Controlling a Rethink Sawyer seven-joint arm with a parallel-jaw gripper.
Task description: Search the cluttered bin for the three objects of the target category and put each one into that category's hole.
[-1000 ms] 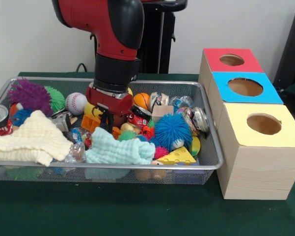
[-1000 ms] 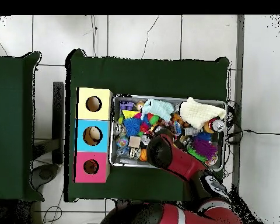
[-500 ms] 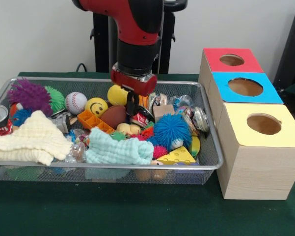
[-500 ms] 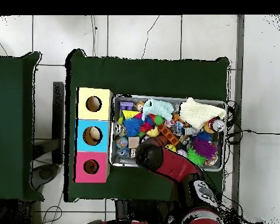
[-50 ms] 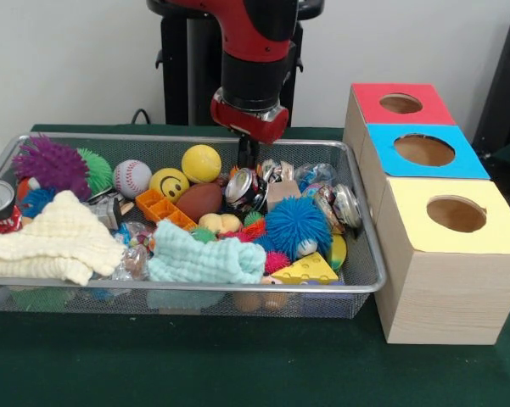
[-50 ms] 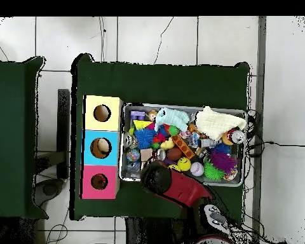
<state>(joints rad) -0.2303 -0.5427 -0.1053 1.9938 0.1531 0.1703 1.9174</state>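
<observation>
A table covered in dark green cloth [image 5: 195, 373] fills the lower frame. On it rest a silver wire-mesh bin [image 5: 363, 263] at centre-left and, touching its right side, a pale wooden box with red, blue and yellow tops [image 5: 441, 297].

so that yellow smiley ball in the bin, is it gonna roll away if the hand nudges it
Probably only a little. The yellow smiley ball is round and smooth-looking, so it should roll easily, but it sits hemmed in by the baseball, the orange block and the brown football. It may slip from a pinch.
</observation>
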